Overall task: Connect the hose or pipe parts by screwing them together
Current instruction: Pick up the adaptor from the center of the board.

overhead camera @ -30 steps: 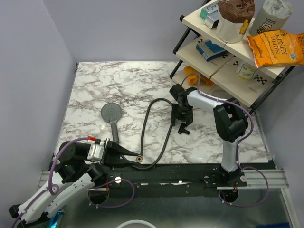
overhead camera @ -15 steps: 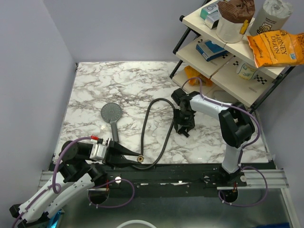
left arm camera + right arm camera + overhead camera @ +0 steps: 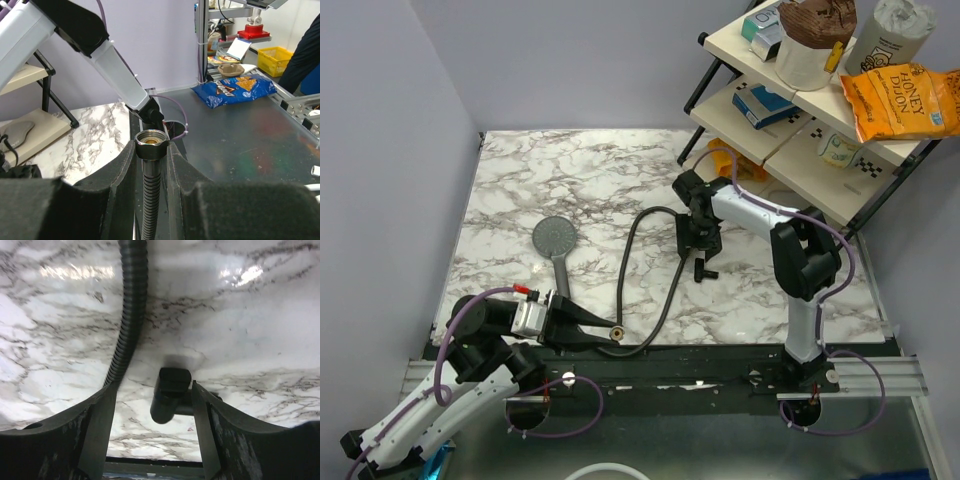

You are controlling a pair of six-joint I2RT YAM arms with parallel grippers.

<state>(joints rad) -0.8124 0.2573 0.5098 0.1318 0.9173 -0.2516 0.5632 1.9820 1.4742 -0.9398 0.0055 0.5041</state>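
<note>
The dark grey shower head (image 3: 556,240) lies face up on the marble left of centre, handle toward me, untouched. The black hose (image 3: 628,260) loops across the table. My left gripper (image 3: 605,335) is shut on the hose's neck just below the brass-lined end nut (image 3: 151,142), at the front edge. In the left wrist view the left gripper (image 3: 151,150) holds that nut pointing up. My right gripper (image 3: 700,262) is open over the marble. In its wrist view the right gripper (image 3: 152,387) straddles a black elbow fitting (image 3: 170,390), with the hose (image 3: 131,305) beside its left finger.
A black-framed shelf rack (image 3: 800,150) with boxes, a tub and an orange snack bag stands at the back right, close behind the right arm. The table's black front rail (image 3: 720,360) runs under the left gripper. A blue chip bag (image 3: 232,90) lies on the metal bench beyond.
The right gripper swung down over the black fitting, then drew back a little up and left. The left gripper and its hose end have not moved.
</note>
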